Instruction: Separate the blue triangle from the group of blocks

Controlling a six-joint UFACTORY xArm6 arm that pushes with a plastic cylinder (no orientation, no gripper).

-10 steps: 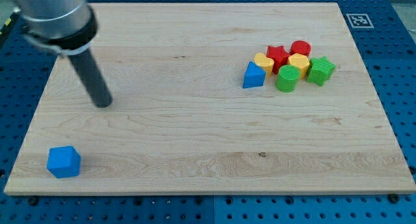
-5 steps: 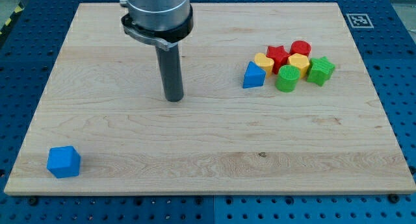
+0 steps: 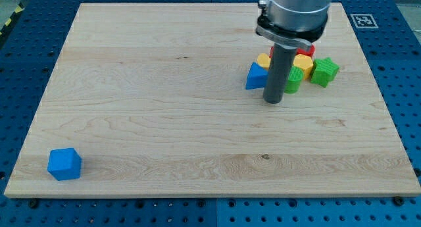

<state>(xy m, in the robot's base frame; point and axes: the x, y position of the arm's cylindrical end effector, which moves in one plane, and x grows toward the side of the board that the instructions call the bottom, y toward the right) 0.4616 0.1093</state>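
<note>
The blue triangle [image 3: 255,76] sits at the left edge of the block cluster, touching the yellow block [image 3: 264,60], with my tip [image 3: 273,101] just below-right of it; no fingers exist.

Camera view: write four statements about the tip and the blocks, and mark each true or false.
1. My tip sits just below and right of the blue triangle. True.
2. The blue cube is inside the group. False: it sits alone at the view's bottom left.
3. The green star is at the group's right end. True.
4. The blue triangle lies far from the group. False: it is at the group's left edge.
</note>
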